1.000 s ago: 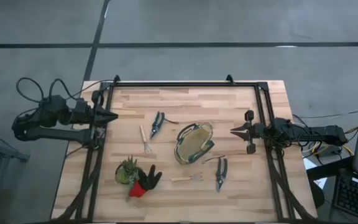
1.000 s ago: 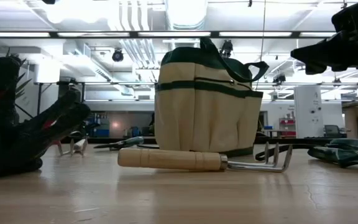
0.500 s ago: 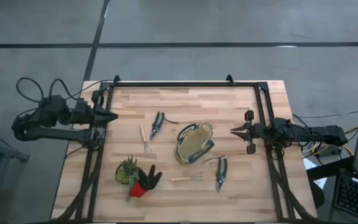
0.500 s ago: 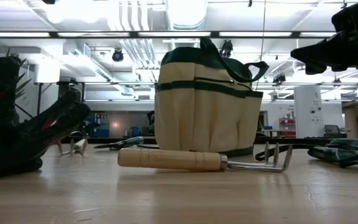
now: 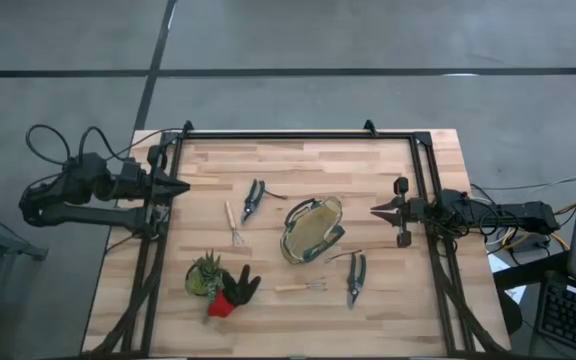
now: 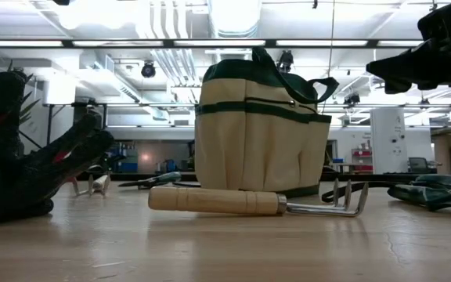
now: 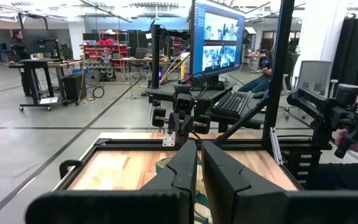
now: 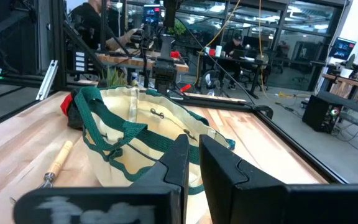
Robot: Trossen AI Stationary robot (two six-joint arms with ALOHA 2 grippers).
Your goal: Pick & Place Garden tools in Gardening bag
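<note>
Bag (image 5: 312, 229) upright, apparently empty; tools (image 5: 355, 279) outside.

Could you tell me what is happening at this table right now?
Nothing is being handled yet. The left gripper and right gripper wait at opposite table edges, both shut and empty. The gardening bag stands mid-table, with two pruning shears, two wooden-handled pronged tools and a red-and-black glove lying around it, beside a potted succulent.
</note>
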